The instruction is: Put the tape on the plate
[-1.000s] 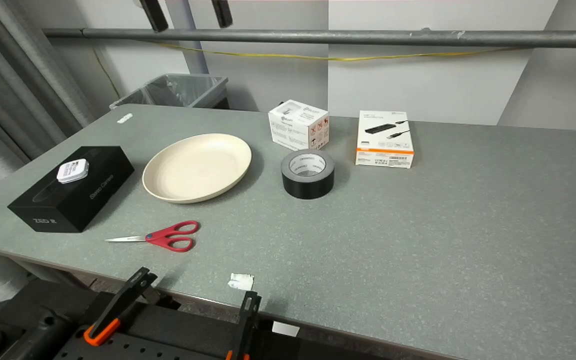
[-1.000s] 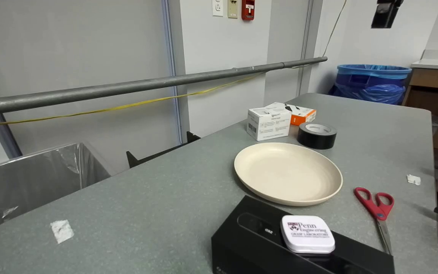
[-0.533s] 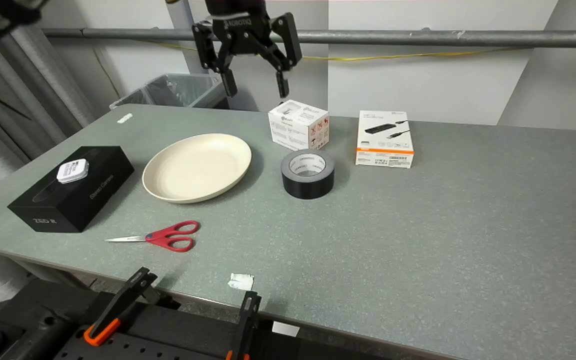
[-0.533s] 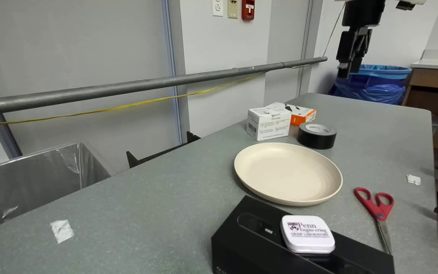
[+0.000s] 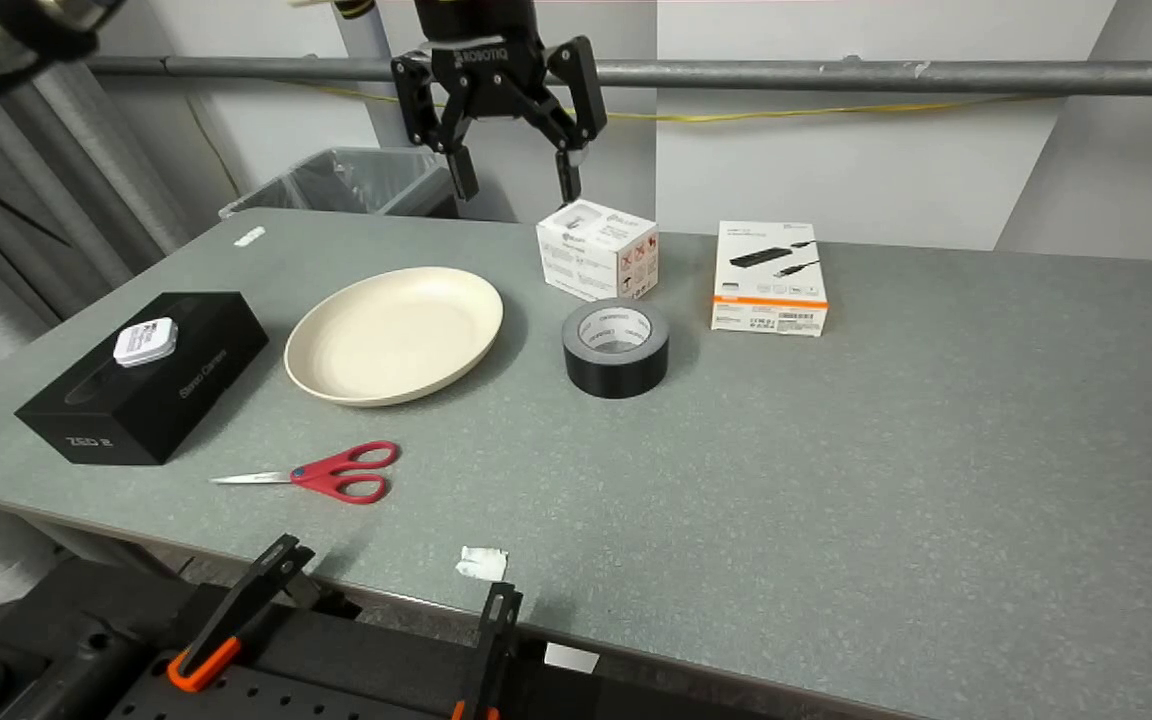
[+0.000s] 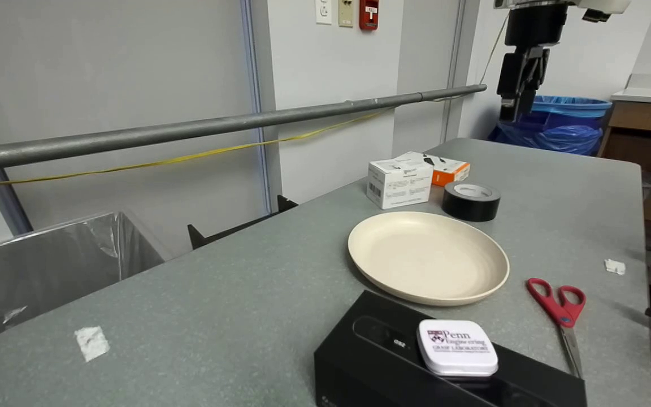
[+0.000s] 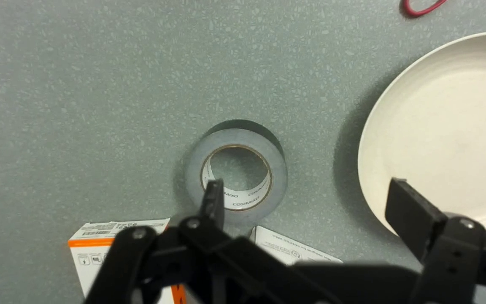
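One tape [image 5: 616, 374], one plate [image 5: 394, 338]

In an exterior view, the tape [image 5: 616, 374] lies right of the plate [image 5: 394, 338] (scissors [image 5: 316, 474] before it), a box [image 5: 149, 393] left.
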`<state>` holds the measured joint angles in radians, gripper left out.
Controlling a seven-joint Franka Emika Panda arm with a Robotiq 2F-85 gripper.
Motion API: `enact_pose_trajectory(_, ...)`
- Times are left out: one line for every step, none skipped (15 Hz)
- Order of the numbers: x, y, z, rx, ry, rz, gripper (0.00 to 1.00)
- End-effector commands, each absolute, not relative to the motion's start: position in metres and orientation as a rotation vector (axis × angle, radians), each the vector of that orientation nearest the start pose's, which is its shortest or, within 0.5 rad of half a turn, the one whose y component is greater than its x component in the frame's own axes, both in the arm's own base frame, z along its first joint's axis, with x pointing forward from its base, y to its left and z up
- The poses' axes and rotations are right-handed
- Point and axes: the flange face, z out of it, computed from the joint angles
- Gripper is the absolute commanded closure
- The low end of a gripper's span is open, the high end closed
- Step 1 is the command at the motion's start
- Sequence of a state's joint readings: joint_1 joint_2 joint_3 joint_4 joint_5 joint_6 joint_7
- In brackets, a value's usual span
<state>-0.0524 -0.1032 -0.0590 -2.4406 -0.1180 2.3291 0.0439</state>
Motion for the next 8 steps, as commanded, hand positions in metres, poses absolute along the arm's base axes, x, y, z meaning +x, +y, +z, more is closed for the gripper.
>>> enact_pose_trajectory(0.481, -0.057, 0.325, -3.25, 0.223, -0.051, 0.0)
enact_pose_trajectory(0.486, -0.059, 0.316, -3.251, 0.23, -0.027, 0.0)
enact_pose_trajectory(0.494, -0.061, 0.304, -3.249, 0.262, -0.021, 0.0)
enact_pose_trajectory(0.498, -0.061, 0.294, -3.26, 0.286, -0.012, 0.0)
enact_pose_trajectory(0.504, -0.062, 0.285, -3.265, 0.308, -0.015, 0.0)
enact_pose_trajectory(0.512, -0.064, 0.273, -3.263, 0.335, -0.013, 0.0)
enact_pose_trajectory(0.518, -0.066, 0.265, -3.265, 0.373, -0.024, 0.0)
enact_pose_trajectory(0.526, -0.069, 0.255, -3.265, 0.398, -0.029, 0.0)
